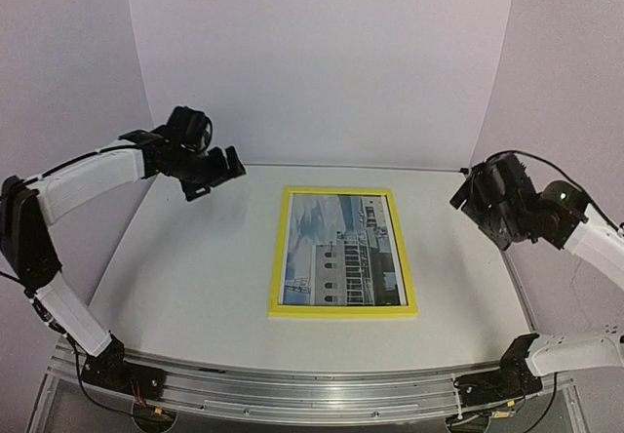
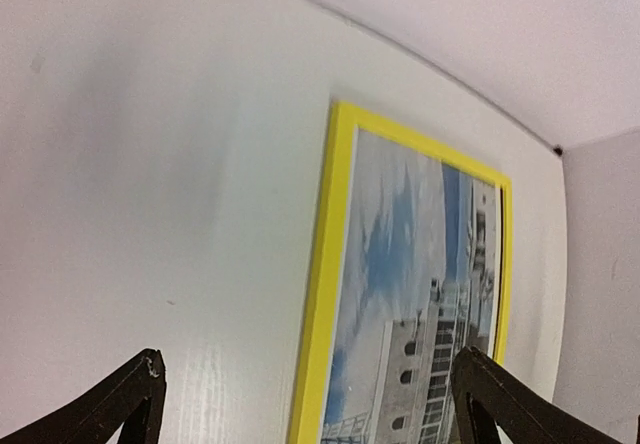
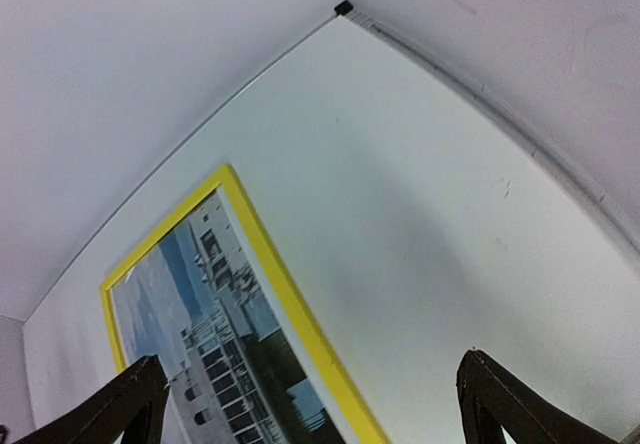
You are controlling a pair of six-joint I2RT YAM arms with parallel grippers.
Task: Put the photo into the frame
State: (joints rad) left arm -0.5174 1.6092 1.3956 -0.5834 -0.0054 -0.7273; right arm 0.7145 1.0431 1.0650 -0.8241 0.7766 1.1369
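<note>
On table (image 1: 195, 287), frame (image 1: 342, 311) lengthwise near-to-far

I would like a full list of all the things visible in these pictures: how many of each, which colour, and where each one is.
frame: one, bright yellow border, lying flat in the middle of the table.
photo: one, white building under blue cloudy sky, face up inside the frame's border.
table: one, white, under the frame.
walls: pale lilac, behind the table and at both sides.
rail: one, silver metal, along the table's near edge.
left arm: one, white and black, raised at the left side.
right arm: one, white and black, at the right side.
left hand: one, black, open and empty, left of the frame.
right hand: one, black, open and empty, right of the frame.
</note>
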